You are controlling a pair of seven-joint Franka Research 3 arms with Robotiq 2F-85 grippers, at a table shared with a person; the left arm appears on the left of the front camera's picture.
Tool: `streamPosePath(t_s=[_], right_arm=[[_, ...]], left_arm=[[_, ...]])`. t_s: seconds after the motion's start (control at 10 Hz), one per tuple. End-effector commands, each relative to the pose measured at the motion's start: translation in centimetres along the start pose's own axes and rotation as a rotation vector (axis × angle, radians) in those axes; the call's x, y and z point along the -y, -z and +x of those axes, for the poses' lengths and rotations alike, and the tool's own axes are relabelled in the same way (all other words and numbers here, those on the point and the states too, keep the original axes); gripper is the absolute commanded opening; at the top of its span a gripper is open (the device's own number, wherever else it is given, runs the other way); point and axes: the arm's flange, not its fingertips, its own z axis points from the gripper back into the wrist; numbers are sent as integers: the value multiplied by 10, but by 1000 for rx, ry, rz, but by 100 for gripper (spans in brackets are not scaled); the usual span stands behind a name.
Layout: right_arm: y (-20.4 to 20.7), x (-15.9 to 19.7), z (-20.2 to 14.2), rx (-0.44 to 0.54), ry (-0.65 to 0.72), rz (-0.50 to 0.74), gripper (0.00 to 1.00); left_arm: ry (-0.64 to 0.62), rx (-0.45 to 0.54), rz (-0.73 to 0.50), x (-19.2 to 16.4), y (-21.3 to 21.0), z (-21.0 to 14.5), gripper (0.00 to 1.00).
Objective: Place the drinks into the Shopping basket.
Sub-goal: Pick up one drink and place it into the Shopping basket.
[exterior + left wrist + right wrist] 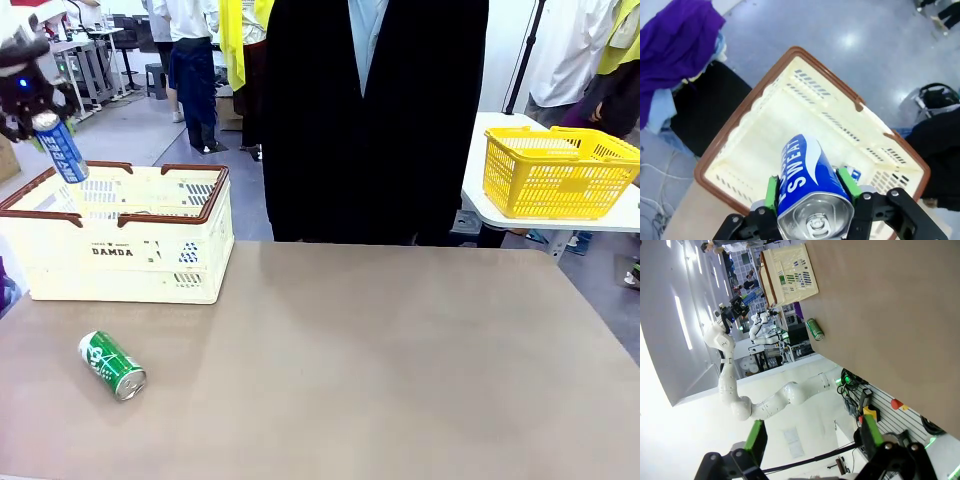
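Note:
My left gripper (40,118) is shut on the blue can (62,150), holding it tilted above the left part of the cream Shopping basket (150,262). In the left wrist view the blue can (810,190) sits between green pads (771,192) with its silver top toward the camera, right over the basket's hollow inside (805,125). The green can (112,365) lies on its side on the table in front of the basket, also seen as a green can (815,329) in the right wrist view. My right gripper (812,437) is open, far from the basket (790,272).
A person in dark clothes stands at the table's far edge (375,120). A smaller yellow basket (558,170) rests on a white side table at the right. Purple cloth (675,45) lies beyond the Shopping basket on the left.

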Motion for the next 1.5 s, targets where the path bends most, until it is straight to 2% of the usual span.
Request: streamPosePath(t_s=[0.0, 0.4, 0.5, 0.6, 0.7, 0.9, 1.2, 1.4], right_arm=[[-2, -3, -3, -13, 11, -9, 100], [-2, -3, -3, -13, 11, -9, 100], [-2, -3, -3, -13, 11, -9, 100], [-2, -3, -3, -13, 11, -9, 100], [-2, -3, -3, -13, 11, -9, 100], [-2, -3, -3, -13, 11, -9, 100], [-2, -3, -3, -13, 11, -9, 100], [-2, -3, -3, -13, 11, -9, 100]], left_arm=[[65, 40, -27, 12, -43, -1, 0], [48, 28, -31, 14, -38, -4, 0], [376, -51, -108, 29, -31, 3, 0], [484, -96, -102, 42, -18, 15, 0], [530, -128, -101, 51, -1, 29, 0], [648, -232, 5, 57, 31, 38, 0], [747, -319, 86, 62, 91, 21, 0], [731, -402, 148, 55, 141, 9, 0]])
